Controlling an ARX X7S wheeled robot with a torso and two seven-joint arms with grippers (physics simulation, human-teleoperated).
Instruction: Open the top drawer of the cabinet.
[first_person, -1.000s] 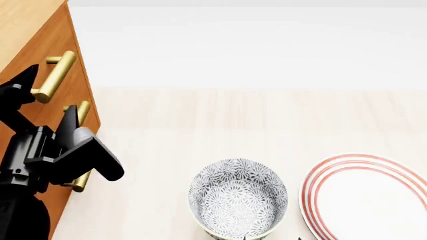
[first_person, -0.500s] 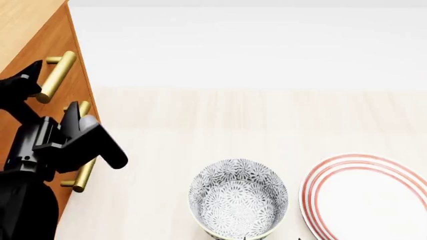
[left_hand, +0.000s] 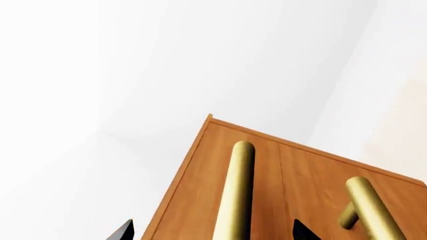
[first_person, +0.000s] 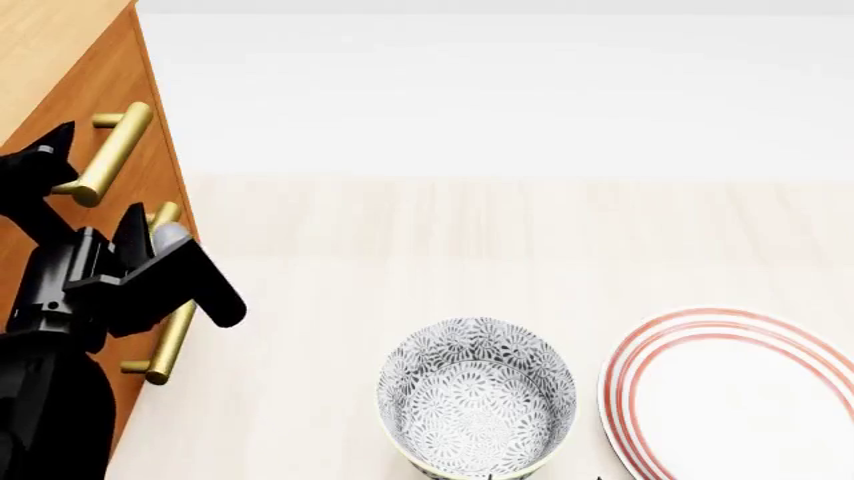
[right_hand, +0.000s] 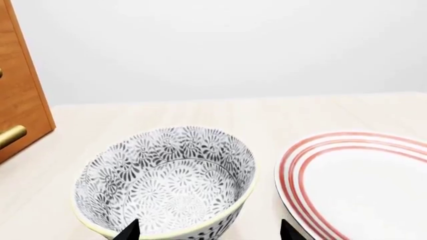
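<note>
While the black left gripper (first_person: 83, 190) hovers at the front of the orange-brown wooden cabinet (first_person: 60, 60), its jaws stand wide apart and hold nothing. One fingertip lies just beside the lower end of the brass cylindrical bar handle (first_person: 110, 152) of the top drawer (first_person: 134, 185), which sits at the far left of the head view; the other finger is near the second brass handle (first_person: 171, 325) below. In the left wrist view that top bar (left_hand: 237, 192) runs between the two dark fingertips. The drawer appears shut. Judgement: the bar is rigid and smooth metal, likely slippery, so a grasp across its middle with a straight outward pull suits best; the wooden box should slide stiffly, not lightly. The right gripper (right_hand: 208, 231) shows only its tips, spread wide, empty, close to the grey patterned ceramic bowl (right_hand: 167, 182), beside the red-ringed white plate (right_hand: 360, 185)
</note>
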